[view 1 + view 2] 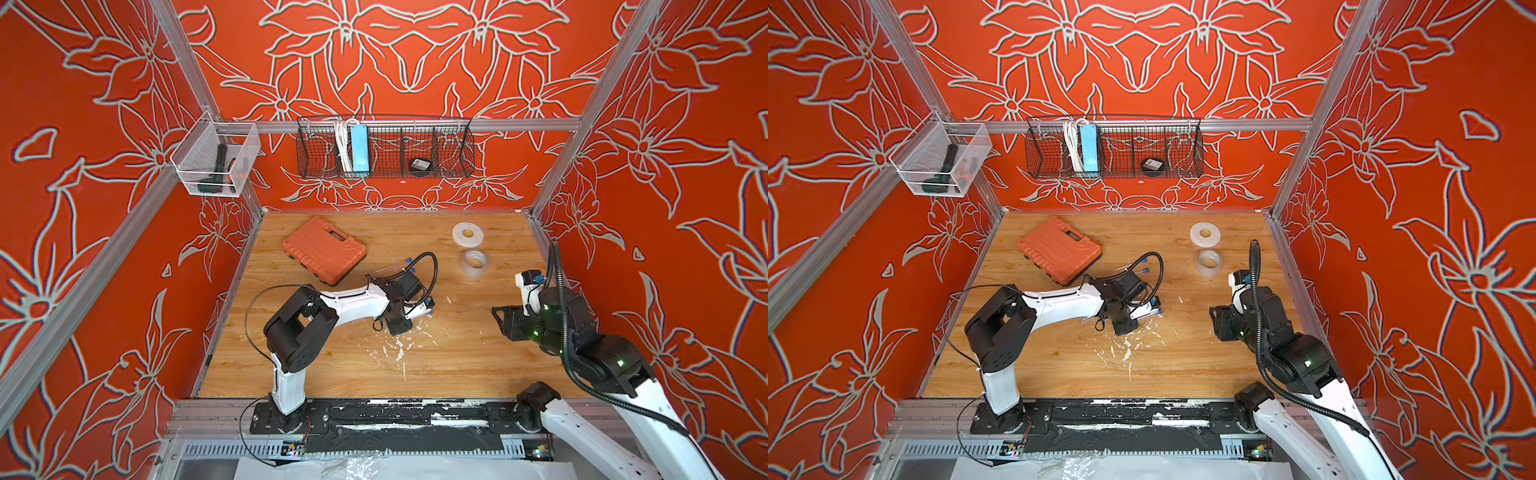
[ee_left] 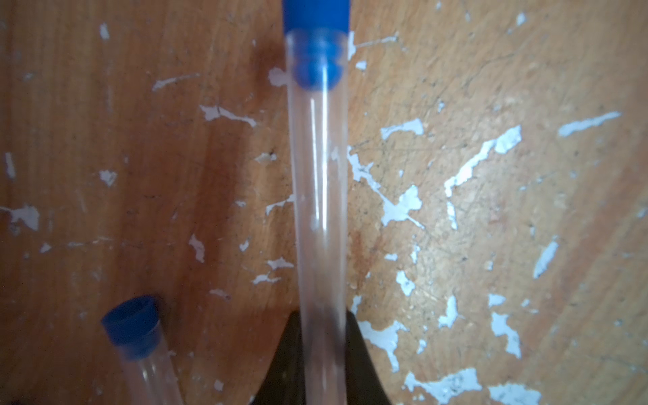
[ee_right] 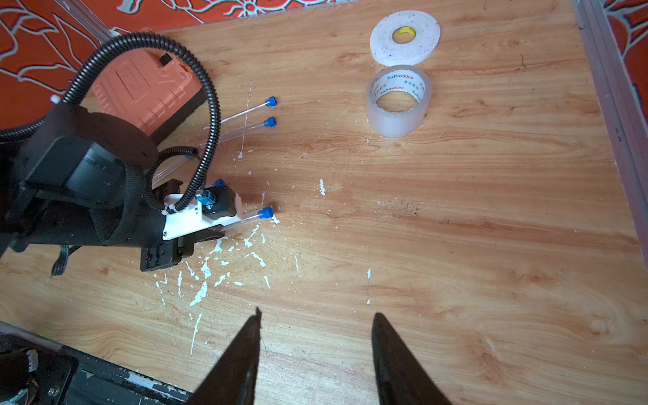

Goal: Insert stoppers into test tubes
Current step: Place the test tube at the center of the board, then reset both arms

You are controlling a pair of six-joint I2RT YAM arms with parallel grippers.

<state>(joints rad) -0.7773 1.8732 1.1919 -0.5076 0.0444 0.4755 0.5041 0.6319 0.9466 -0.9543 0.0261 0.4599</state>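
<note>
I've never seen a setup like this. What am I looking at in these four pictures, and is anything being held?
Two robot arms stand at the front edge of a wooden table. Two pictures look down from a pair of overhead cameras set side by side; the other two come from a camera on each arm's wrist. On the table lie an orange case, a white tape roll, a clear tape roll and thin clear tubes closed with blue stoppers. The left arm's fingers pinch one more tube, its stopper already in. The right arm's fingers are open and empty.
</note>
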